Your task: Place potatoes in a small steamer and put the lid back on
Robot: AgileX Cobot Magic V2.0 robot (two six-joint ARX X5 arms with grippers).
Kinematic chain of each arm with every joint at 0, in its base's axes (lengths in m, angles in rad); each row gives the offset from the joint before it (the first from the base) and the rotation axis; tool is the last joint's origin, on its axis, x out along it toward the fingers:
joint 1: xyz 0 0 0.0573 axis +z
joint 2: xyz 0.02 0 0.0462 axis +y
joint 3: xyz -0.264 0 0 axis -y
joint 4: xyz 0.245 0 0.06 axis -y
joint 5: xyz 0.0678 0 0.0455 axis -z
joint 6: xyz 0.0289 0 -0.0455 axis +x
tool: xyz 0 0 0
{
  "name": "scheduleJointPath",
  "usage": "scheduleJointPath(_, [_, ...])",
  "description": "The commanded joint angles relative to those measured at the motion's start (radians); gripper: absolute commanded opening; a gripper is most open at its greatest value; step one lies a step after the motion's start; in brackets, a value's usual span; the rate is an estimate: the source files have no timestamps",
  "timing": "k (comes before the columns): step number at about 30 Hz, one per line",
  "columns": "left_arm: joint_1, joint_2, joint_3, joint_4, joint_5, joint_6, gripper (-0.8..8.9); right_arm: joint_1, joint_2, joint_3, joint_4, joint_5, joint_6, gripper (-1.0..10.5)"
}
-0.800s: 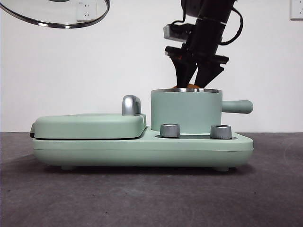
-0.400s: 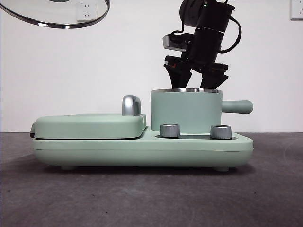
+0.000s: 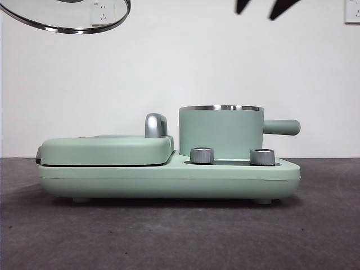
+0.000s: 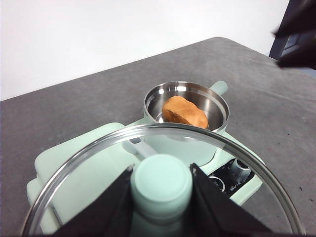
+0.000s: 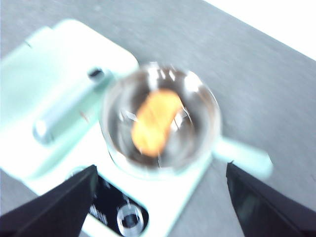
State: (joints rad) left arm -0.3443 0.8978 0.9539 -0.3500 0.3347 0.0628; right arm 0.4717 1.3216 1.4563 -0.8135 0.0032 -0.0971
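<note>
Left gripper (image 4: pixel 161 185) pinches the lid (image 4: pixel 163 180) by its knob, hanging high at 10 o'clock of the small steamer (image 3: pixel 221 131); off-centre lowering would clip the steel rim and tilt the glass. Potato (image 4: pixel 184 112) sits inside, probably below the rim. Right gripper (image 5: pixel 160 197) is spread wide above the pot, empty.

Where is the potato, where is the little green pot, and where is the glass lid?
potato (image 4: pixel 185 112), left wrist view, middle of its orange skin.
small steamer (image 3: pixel 221 134), front view, green side wall.
lid (image 4: pixel 162 180), left wrist view, its mint-green knob.
</note>
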Motion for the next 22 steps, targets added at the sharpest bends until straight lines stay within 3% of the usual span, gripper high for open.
scheduleJointPath(1, [-0.003,0.003,0.016,0.029,-0.001,0.0,0.16,0.006,-0.181,-0.199,0.049,0.01,0.029,4.1])
scheduleJointPath(9, [-0.004,0.005,0.016,0.031,0.023,0.0,0.16,0.011,-0.587,-0.487,0.018,0.024,0.129,3.7])
scheduleJointPath(17, [-0.035,0.048,0.016,0.055,0.033,0.008,0.15,0.018,-0.865,-0.576,-0.092,0.03,0.192,3.7])
scheduleJointPath(22, [-0.101,0.14,0.017,0.19,0.033,0.007,0.15,0.018,-0.933,-0.576,-0.162,0.062,0.203,3.7])
